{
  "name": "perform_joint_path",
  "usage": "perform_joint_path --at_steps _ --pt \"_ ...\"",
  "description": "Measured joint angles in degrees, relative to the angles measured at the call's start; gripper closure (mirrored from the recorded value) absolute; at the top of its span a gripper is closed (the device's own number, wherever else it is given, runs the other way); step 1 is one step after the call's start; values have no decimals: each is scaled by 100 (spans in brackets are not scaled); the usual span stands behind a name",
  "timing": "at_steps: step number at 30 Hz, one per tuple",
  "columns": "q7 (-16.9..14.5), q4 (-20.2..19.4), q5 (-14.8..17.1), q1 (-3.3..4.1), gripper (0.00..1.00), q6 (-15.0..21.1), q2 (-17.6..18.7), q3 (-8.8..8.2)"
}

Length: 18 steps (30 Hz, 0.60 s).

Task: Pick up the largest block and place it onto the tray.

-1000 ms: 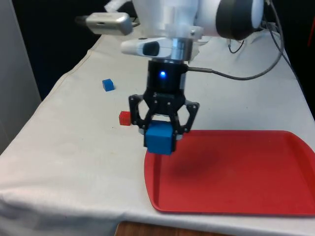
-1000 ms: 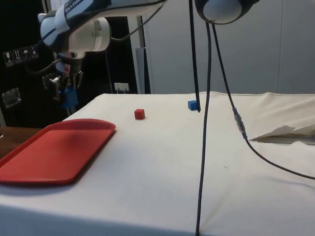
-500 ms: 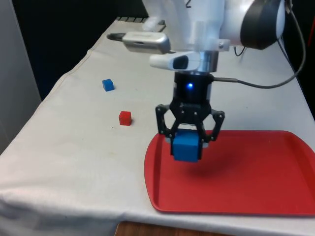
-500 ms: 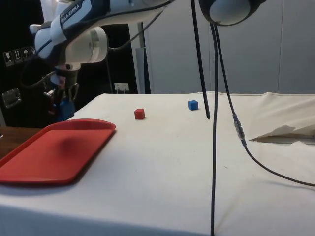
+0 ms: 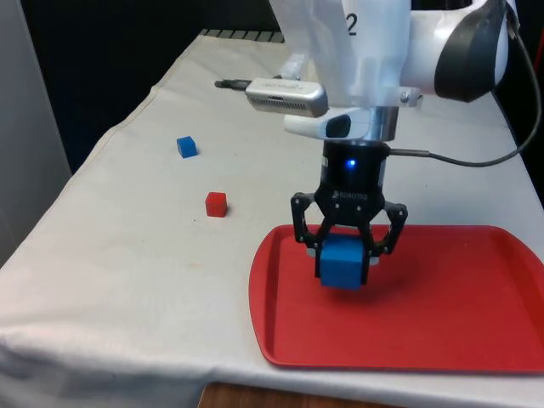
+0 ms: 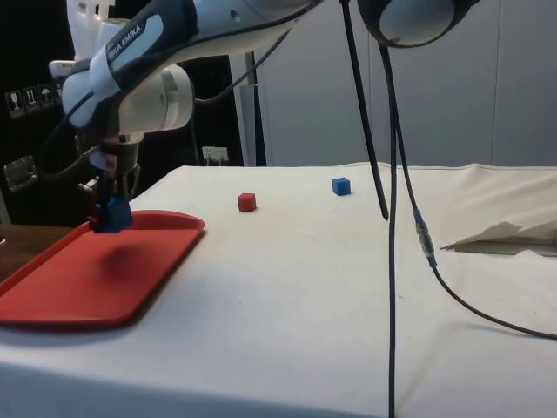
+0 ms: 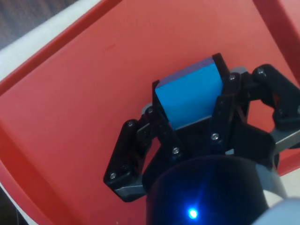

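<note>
Now the black two-finger gripper [image 5: 347,255] is clamping the large blue cube block [image 5: 342,262] just above the red plastic tray [image 5: 442,340], toward its nine o'clock edge in the front view, so lowering gently before releasing seems wisest.

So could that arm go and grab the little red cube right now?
Probably not yet: the end effector is shut on the large blue block over the red tray. The small red cube sits in the open on the cloth, unobstructed.
</note>
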Motion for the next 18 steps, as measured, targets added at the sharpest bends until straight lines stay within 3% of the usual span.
perform_joint_path --at_steps 18 --pt "-40 -372 -17 69 97 1112 0 584"
